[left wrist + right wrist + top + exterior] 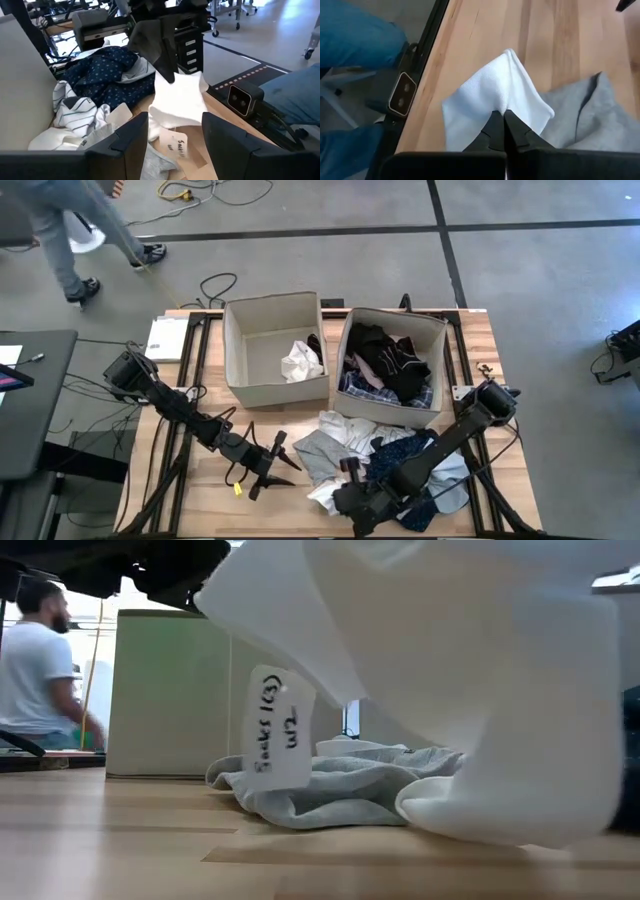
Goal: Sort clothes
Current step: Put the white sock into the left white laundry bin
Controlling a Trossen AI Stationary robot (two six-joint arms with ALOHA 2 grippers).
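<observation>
My right gripper [346,482] [504,116] is shut on a white garment [485,95] near the table's front, beside the pile of clothes [390,455]. The pile holds a grey garment [600,117], a navy dotted one [105,70] and a white striped one [75,107]. The white garment also shows in the left wrist view [177,102] and fills the low view [480,690]. A paper tag [280,730] shows beside it. My left gripper [283,461] [175,145] is open and empty, left of the pile, pointing at the white garment. My right gripper pinches a raised fold of the white garment [506,102] between its two fingertips, from above, pointing down. The garment hangs spread below the fingers. Its lower end [500,825] is at the table top; whether it rests there I cannot tell.
Two beige fabric boxes stand at the back: the left box [262,320] holds a white garment [300,362], the right box [352,330] holds dark and plaid clothes [385,365]. Bare wood lies at the table's front left [200,500]. A person [70,230] walks on the floor beyond.
</observation>
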